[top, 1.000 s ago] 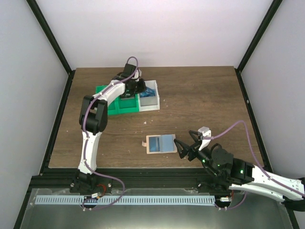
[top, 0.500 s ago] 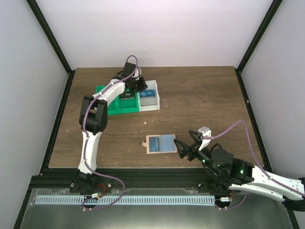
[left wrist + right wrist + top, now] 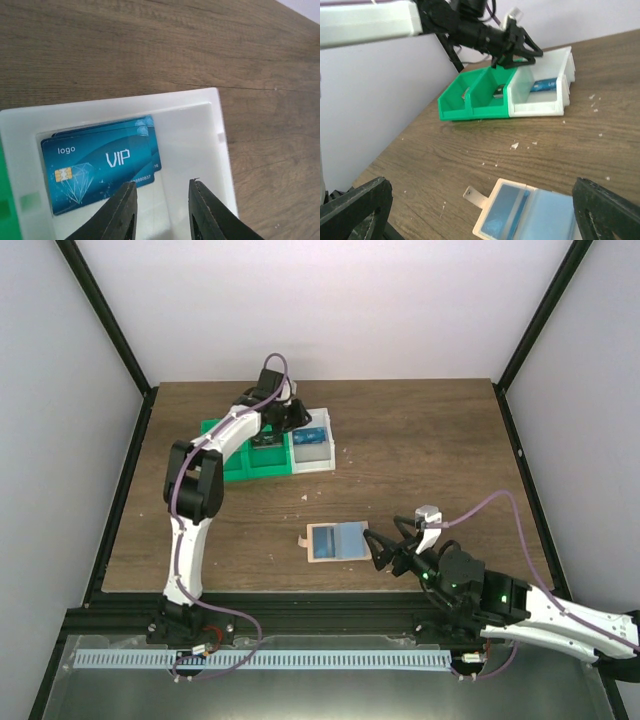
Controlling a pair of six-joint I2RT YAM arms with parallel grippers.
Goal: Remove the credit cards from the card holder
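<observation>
Left pincer [image 3: 161, 186] parts, teal VIP card [image 3: 100, 167] delivered into white plastic bin [image 3: 220, 150]; wide-open right pincer [image 3: 379, 550] waits beside tan card holder [image 3: 340, 541].

the holder [image 3: 488, 210] is running off the right wrist view's bottom edge, the white bin [image 3: 150, 102] off the left's.

Teal-blue, diamond-patterned credit cards [image 3: 100, 165] — white bin [image 3: 200, 107], green bin [image 3: 465, 107], tan card holder [image 3: 312, 545], brown wood-grain table [image 3: 420, 440]
</observation>
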